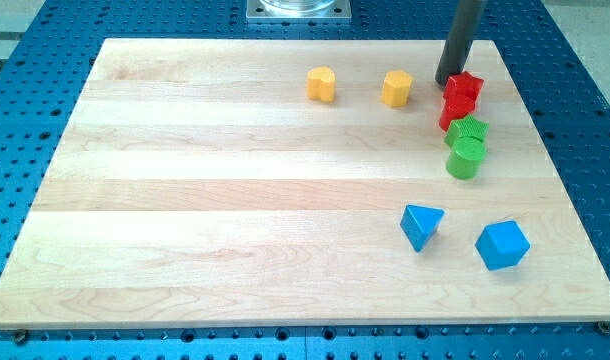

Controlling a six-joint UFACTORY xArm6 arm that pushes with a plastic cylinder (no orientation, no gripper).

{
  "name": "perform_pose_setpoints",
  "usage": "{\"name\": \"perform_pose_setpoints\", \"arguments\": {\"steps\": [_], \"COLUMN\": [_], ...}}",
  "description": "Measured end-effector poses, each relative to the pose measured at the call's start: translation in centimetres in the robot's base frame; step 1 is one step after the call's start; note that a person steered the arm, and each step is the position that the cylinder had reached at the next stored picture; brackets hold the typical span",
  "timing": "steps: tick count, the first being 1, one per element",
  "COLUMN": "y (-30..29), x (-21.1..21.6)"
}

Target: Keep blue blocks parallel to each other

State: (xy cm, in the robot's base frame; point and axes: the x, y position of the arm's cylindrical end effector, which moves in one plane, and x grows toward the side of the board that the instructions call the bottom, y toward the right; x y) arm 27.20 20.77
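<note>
Progress looks slight, as far as one view can tell. The two blue blocks lie near the board's bottom right corner: the blue triangular block (422,225) to the view's left, the blue cube (503,245) just to its right, apart and not touching. They sit roughly side by side on a line that runs along the board's bottom edge, the cube a little lower. Whether that counts as parallel is a judgement; their faces do not seem to match, so some turning or nudging is probably left.

The triangular block has one flat edge toward the view's top and its sharp corner toward the bottom edge, leaning slightly left. The cube sits turned on the board like a diamond, one corner toward the bottom edge. Neither has a clear long axis.

My tip (446,82) rests near the board's top right corner, well apart from both blue blocks. It stands just beside the red star-shaped block (464,87), on that block's left, close enough that contact cannot be ruled out. There are no fingers on this rod, so nothing is grasped.

Below the star come another red block (456,110), a green block (470,130) and a green cylinder (465,158) in a tight column. Two yellow blocks (322,84) (396,88) lie along the top edge.
</note>
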Motion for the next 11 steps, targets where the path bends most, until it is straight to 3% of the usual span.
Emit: {"name": "perform_pose_setpoints", "arguments": {"steps": [1, 2, 4, 6, 7, 9, 11], "y": [5.6, 13.5, 13.8, 11.6, 7.2, 0.6, -0.4], "x": [-0.8, 5.0, 10.4, 28.1, 30.2, 29.9, 31.1]}}
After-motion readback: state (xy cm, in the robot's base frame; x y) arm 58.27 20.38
